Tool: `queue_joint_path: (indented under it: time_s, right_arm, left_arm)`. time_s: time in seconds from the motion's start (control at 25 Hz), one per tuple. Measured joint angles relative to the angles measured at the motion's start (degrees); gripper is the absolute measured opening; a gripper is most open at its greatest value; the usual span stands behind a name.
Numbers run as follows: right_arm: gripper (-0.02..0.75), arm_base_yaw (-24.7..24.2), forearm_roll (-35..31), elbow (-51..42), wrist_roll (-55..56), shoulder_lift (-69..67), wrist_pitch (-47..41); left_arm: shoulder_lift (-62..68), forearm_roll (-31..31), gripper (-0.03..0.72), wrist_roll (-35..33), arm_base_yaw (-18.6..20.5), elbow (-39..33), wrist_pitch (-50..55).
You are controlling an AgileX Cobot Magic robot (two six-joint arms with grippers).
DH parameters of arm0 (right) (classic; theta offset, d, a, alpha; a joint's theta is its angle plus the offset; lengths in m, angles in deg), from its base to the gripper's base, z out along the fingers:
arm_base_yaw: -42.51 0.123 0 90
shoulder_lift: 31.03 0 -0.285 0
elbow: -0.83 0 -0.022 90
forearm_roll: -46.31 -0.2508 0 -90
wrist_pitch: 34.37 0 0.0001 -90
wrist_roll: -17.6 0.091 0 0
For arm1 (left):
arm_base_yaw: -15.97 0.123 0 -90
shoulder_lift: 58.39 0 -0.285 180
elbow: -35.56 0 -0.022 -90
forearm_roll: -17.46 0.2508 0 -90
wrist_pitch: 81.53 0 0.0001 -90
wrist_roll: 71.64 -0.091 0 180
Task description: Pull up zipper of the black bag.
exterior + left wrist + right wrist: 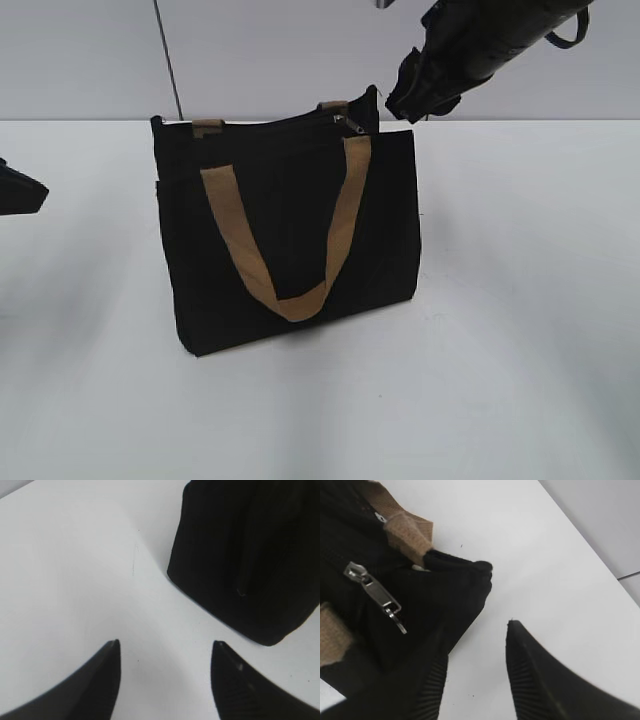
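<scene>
The black bag (pixel 290 230) stands upright on the white table with a tan handle (pixel 290 270) hanging down its front. Its zipper's silver pull tab (pixel 350 122) sits at the right end of the top edge, and shows clearly in the right wrist view (pixel 375 596). My right gripper (pixel 405 95) hovers just right of the bag's top right corner, open and empty (pixel 477 632), the bag's corner (pixel 465 580) beside its left finger. My left gripper (pixel 165 647) is open and empty over bare table, with the bag's lower end (pixel 250 570) ahead to its right. In the exterior view it shows at the far left edge (pixel 20 190).
The white table (pixel 520 350) spreads around the bag. A grey wall (pixel 80 50) with a thin dark cable (pixel 168 60) lies behind it.
</scene>
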Motion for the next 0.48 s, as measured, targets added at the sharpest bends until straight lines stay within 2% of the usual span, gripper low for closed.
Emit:
queue_joint_path:
  time_s: [0.16,0.48]
  right_arm:
    - [0.328,0.0,0.11,0.0,0.0,0.54,-0.2]
    - [0.329,-0.04,0.54,0.0,0.06,5.48,-4.31]
  left_arm:
    - [0.0,-1.02,0.489,0.0,0.0,0.0,-0.17]
    - [0.0,-1.49,0.496,0.0,0.0,0.0,-4.16]
